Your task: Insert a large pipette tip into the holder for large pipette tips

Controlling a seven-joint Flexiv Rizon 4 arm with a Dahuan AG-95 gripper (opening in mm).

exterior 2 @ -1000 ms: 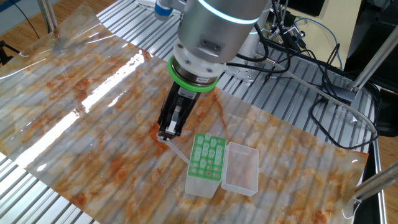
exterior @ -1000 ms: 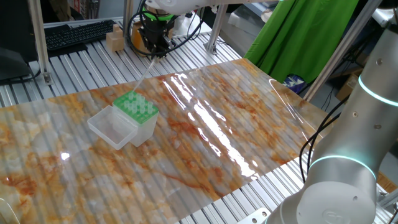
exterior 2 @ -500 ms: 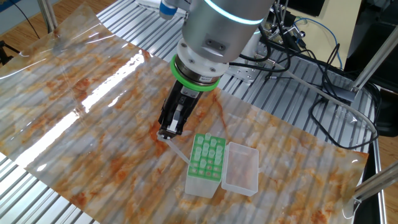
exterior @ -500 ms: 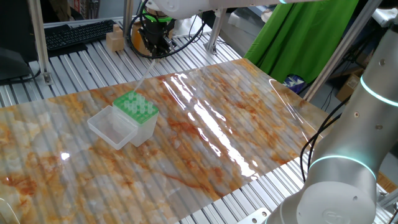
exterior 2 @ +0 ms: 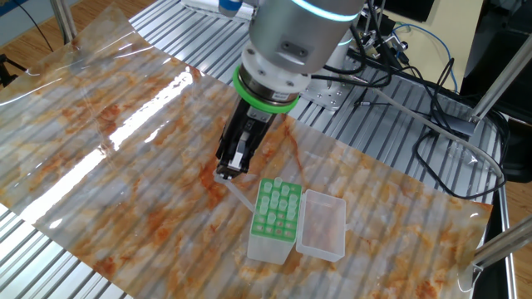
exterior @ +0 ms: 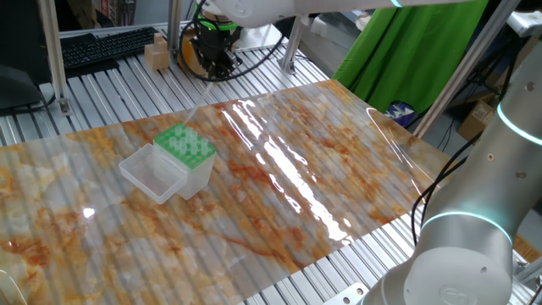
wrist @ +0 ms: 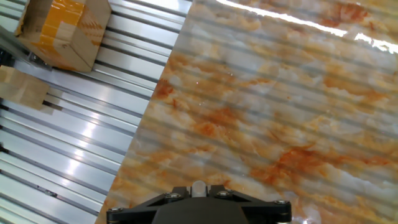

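**Tip held above holder**

Black two-finger gripper (exterior 2: 226,172) closed on the long translucent whitish pipette tip (exterior 2: 239,196), held tilted, point down toward the small white plastic holder with green perforated top (exterior 2: 277,207). Holder sits on the marbled orange sheet (exterior 2: 125,149), clear lid (exterior 2: 322,225) open alongside.

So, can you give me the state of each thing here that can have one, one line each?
Two-finger gripper: jaws shut on the long translucent whitish pipette tip.
Long translucent whitish pipette tip: held, tilted, not yet inserted.
Translucent white box with green hole plate: upright, clear lid open beside it.
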